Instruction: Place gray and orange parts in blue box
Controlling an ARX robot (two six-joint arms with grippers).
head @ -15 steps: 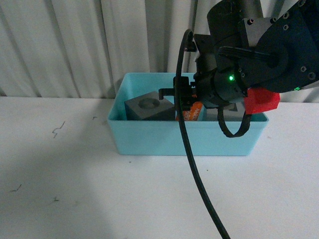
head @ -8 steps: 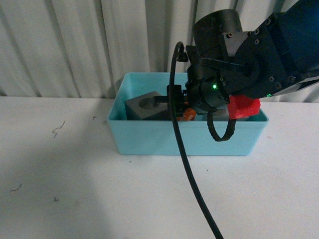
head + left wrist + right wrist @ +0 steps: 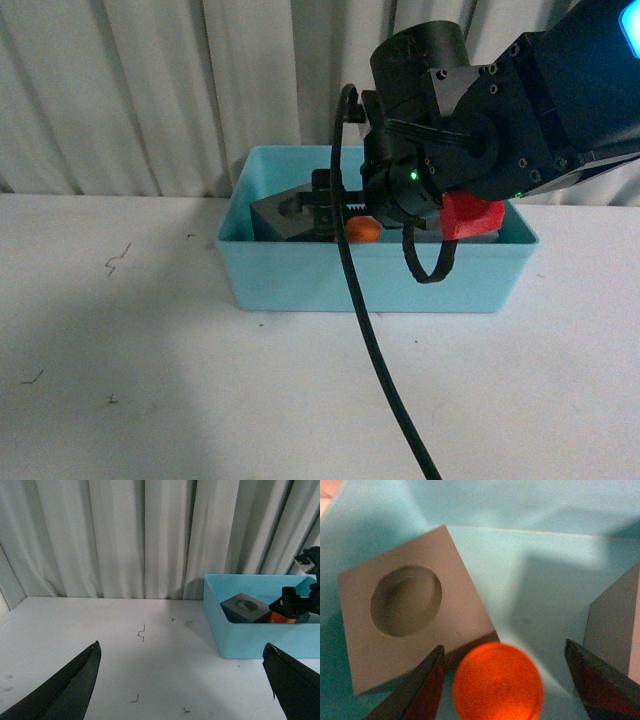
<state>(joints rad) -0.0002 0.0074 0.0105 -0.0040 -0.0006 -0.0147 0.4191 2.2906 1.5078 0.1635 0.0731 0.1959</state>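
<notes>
Since a second ago the right arm has swung further left over the blue box (image 3: 300, 275), and the orange cylinder (image 3: 362, 230) now shows lower, its printed side no longer in sight from the front. Right gripper (image 3: 502, 680) hangs inside the tub with its two dark fingers (image 3: 417, 690) spread apart, and the orange cylinder sits between them, seen end-on as a bright disc; neither finger looks to be touching it, so the pincer reads as released. Just beside one finger, on the far side from the other, stands the gray cube with the round recess (image 3: 407, 632), tilted corner-on to the pincer and close against the cylinder. Past the other finger, the second gray cube (image 3: 617, 625) shows only as a slab edge at the border of the right wrist view. From the front the arm's black housing and a red block on it hide much of the tub's inside.

Left gripper (image 3: 182, 680) hovers over the white table (image 3: 125, 670), well apart from the box, its two dark fingers (image 3: 70, 685) wide open and holding nothing
</notes>
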